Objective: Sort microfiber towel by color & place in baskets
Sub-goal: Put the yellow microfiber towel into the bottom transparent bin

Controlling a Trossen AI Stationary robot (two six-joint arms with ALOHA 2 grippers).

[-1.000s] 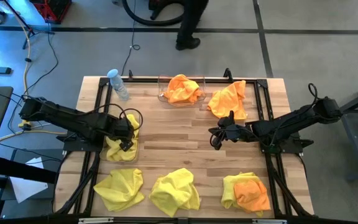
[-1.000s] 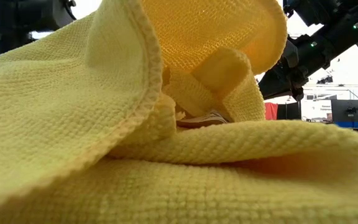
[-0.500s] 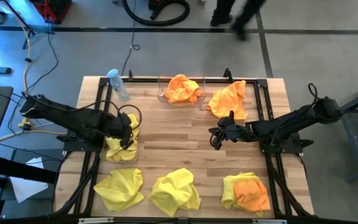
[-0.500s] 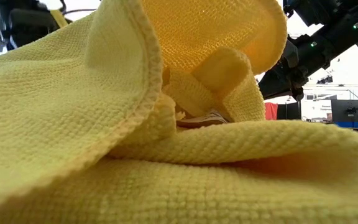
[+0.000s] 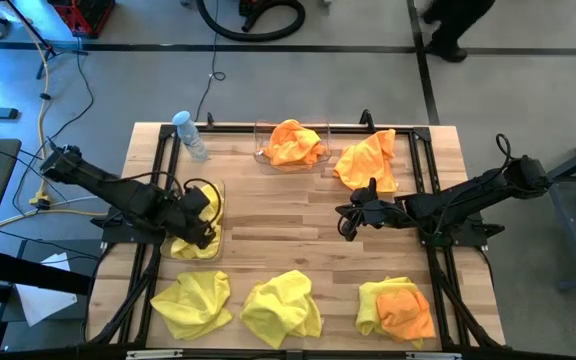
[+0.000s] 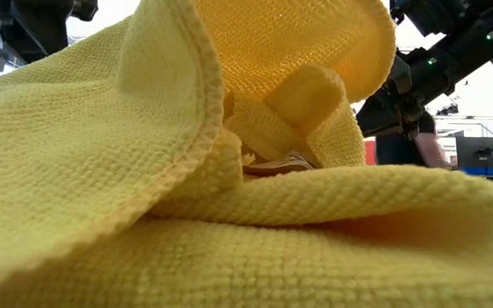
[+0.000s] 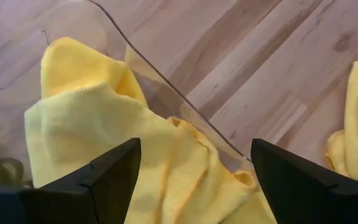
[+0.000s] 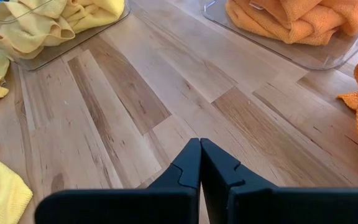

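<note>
My left gripper (image 5: 200,222) hangs open above the clear basket (image 5: 216,192) at the table's left, which holds yellow towels (image 7: 98,118); its fingers (image 7: 107,180) stand apart over the cloth without touching it. My right gripper (image 5: 348,218) waits shut over bare wood right of centre. A second clear basket (image 5: 261,152) at the far edge holds orange towels (image 5: 293,142). A loose orange towel (image 5: 368,160) lies beside it. Two yellow towels (image 5: 193,303) (image 5: 283,308) lie along the near edge. At the near right, another yellow towel (image 5: 373,300) lies with an orange one (image 5: 405,312) on top.
A clear water bottle (image 5: 190,135) lies at the far left corner. Black frame rails (image 5: 423,150) run along the table's sides and far edge. Bare wood (image 8: 166,93) lies open between the two baskets. The low view is filled by a yellow towel (image 6: 187,171) close to the lens.
My left gripper has risen from the yellow basket and drawn back a little toward the table's left edge, tipping steeper, its fingers open throughout. The yellow towels stay in the basket. A person has walked past beyond the far edge.
</note>
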